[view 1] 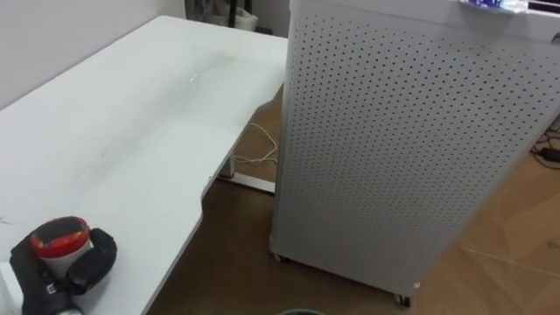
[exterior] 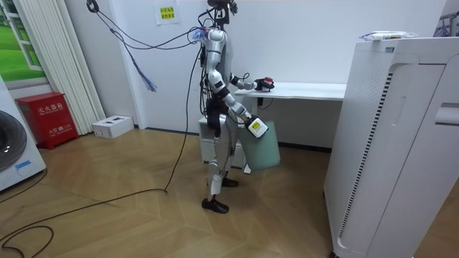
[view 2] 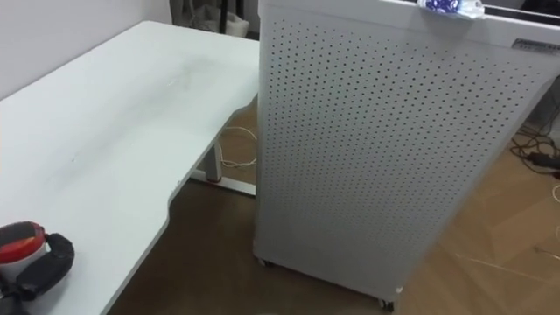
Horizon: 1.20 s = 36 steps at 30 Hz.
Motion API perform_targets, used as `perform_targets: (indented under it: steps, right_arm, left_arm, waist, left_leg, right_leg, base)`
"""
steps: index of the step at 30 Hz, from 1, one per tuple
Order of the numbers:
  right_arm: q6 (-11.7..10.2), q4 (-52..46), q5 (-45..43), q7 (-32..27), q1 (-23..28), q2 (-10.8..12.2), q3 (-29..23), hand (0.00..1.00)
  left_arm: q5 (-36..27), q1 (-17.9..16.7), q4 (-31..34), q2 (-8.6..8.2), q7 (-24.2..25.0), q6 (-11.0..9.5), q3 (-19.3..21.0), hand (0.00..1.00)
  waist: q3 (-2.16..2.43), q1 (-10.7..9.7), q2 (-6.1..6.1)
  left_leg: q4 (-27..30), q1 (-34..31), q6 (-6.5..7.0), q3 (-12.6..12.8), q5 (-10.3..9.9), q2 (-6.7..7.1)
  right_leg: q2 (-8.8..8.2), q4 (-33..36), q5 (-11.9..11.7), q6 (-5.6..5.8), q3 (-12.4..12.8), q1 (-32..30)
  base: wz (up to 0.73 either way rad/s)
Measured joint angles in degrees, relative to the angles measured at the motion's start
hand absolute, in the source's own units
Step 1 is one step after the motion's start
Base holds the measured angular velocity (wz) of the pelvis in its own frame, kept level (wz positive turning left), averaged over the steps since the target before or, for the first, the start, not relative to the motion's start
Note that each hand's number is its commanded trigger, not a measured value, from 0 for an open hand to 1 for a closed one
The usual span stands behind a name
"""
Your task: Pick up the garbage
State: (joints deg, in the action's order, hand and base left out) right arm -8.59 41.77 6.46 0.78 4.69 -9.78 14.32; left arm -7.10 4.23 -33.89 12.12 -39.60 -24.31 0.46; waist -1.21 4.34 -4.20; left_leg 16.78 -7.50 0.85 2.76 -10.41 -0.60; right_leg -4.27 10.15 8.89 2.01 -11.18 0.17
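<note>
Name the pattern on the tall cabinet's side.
Cabinet: white with an even grid of small holes, best in left eye view.

No legible text (wall notice (exterior: 167, 13) unreadable)

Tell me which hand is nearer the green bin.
Right. The right hand hangs by the green bin; the left hand lies on the white desk, curled round a red-topped object.

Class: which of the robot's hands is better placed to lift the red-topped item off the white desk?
Left. Its left hand is curled round the red-topped item on the desk; the right hand is low, at the green bin.
</note>
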Motion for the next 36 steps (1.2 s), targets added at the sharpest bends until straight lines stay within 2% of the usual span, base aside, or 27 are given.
perform_targets:
  steps: [3,5,8,10,14,16,21,26,29,36]
  right_arm:
    - [0.0,0.0,-0.1,-1.5,-1.5,0.0,0.0,1.00]
    - [0.0,0.0,-0.3,-2.3,-2.5,0.0,-0.2,1.00]
    - [-0.1,0.0,-0.4,-3.4,-4.8,0.0,-0.3,1.00]
    - [-0.1,0.0,-0.4,-3.5,-5.6,0.0,-0.3,1.00]
    - [-0.1,0.0,-0.9,-3.9,-6.7,0.3,-0.2,1.00]
    - [-0.1,-0.1,-1.7,-3.9,-6.8,0.4,-0.2,1.00]
    - [-0.1,-0.1,-1.7,-5.0,-7.0,0.6,-0.2,1.00]
    - [-0.1,-0.1,-2.6,-5.7,-10.1,0.9,-0.2,1.00]
    - [-0.2,-0.1,-3.0,-5.7,-10.8,1.2,-0.2,1.00]
    - [-0.2,-0.1,-4.1,-6.0,-11.6,2.9,-0.2,1.00]
  left_arm:
    - [0.2,0.0,1.4,-0.09,0.3,-0.2,-1.9,1.00]
    - [0.2,0.0,1.4,-0.16,0.3,-0.4,-2.7,1.00]
    - [0.0,0.0,1.4,-0.59,0.3,-0.6,-5.3,1.00]
    - [0.1,0.0,1.4,-0.64,0.3,-0.8,-6.4,1.00]
    - [0.1,-0.2,1.4,-0.68,0.2,-1.1,-8.3,1.00]
    - [0.1,-0.2,1.4,-0.69,0.2,-1.2,-8.6,1.00]
    - [0.0,-0.3,1.4,-0.73,0.2,-1.5,-10.1,1.00]
    - [0.0,-0.2,1.4,-1.44,0.2,-3.3,-12.1,1.00]
    - [0.0,-0.2,1.4,-2.41,0.2,-3.6,-12.9,1.00]
    - [0.0,-0.1,1.4,-4.67,1.2,-6.1,-15.6,1.00]
  waist:
    - [-0.05,-0.2,0.41]
    - [-0.24,-0.4,0.99]
    - [-0.04,-0.9,2.48]
    - [-0.06,-1.0,2.79]
    - [-0.07,-1.4,2.97]
    - [-0.10,-2.2,3.06]
    - [-0.15,-2.9,3.20]
    - [-0.39,-4.4,4.33]
    - [-0.27,-4.5,4.59]
    - [-0.35,-5.8,4.46]
  left_leg:
    - [0.9,-2.0,0.20,0.0,0.2,0.06]
    - [1.0,-2.4,0.37,0.2,0.3,0.13]
    - [0.7,-3.5,1.03,0.8,0.8,0.39]
    - [0.2,-3.8,1.33,1.2,1.2,0.59]
    - [-1.4,-2.9,1.94,2.0,2.0,1.20]
    - [-1.6,-2.8,2.22,2.3,2.2,1.51]
    - [-1.5,-2.8,2.51,3.3,2.2,1.60]
    - [-1.2,-4.4,2.89,4.5,2.4,1.52]
    - [-1.3,-4.3,2.99,4.9,2.5,1.50]
    - [-1.6,-4.2,3.00,5.9,2.5,1.43]
  right_leg:
    - [-0.16,0.8,-0.1,0.14,-0.1,-1.9]
    - [-0.31,1.5,-0.1,0.19,0.2,-2.7]
    - [-1.07,2.7,-0.2,0.51,0.3,-4.8]
    - [-1.51,2.7,-0.3,0.85,0.2,-5.3]
    - [-2.15,2.7,-0.5,1.29,1.0,-5.5]
    - [-2.52,2.7,-0.6,1.69,1.1,-5.5]
    - [-2.64,2.7,-0.9,2.15,2.3,-5.7]
    - [-2.77,4.6,-1.0,2.25,3.8,-8.5]
    - [-2.81,4.8,-1.0,2.25,4.3,-8.9]
    - [-2.79,4.6,-1.0,2.31,5.0,-9.2]
  base:
    - [0.00]
    - [0.00]
    - [-0.08]
    - [-0.02]
    - [-0.03]
    - [-0.02]
    - [-0.09]
    - [-0.11]
    - [-0.10]
    - [-0.05]
